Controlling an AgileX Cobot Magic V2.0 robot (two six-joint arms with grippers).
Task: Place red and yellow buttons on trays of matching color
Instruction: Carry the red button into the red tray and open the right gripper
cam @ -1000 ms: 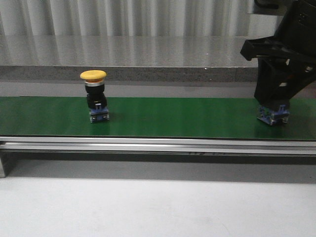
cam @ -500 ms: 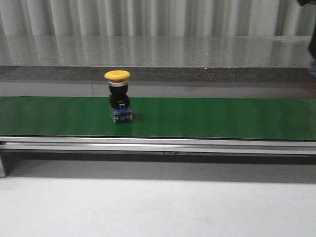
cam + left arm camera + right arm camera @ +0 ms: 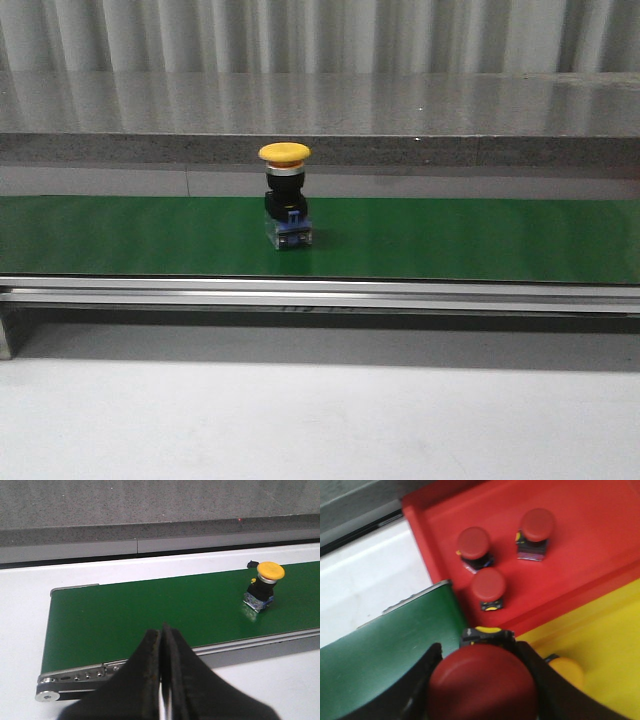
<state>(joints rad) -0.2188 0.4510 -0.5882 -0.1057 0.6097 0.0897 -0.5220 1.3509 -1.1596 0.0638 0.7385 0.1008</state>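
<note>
Button, a red button (image 3: 482, 682), is sitting pinched in the right gripper (image 3: 482, 680), above the green belt's (image 3: 385, 650) end. At one o'clock, the red tray (image 3: 600, 535) is holding three red buttons (image 3: 488, 585). At four o'clock, the yellow tray (image 3: 610, 640) is holding one yellow-capped button (image 3: 567, 672). The left gripper (image 3: 162, 680) is hanging pressed together, the yellow button (image 3: 262, 586) on the belt at two o'clock, well apart.

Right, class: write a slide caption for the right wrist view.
End effector holding a red button above the green belt's end.
</note>
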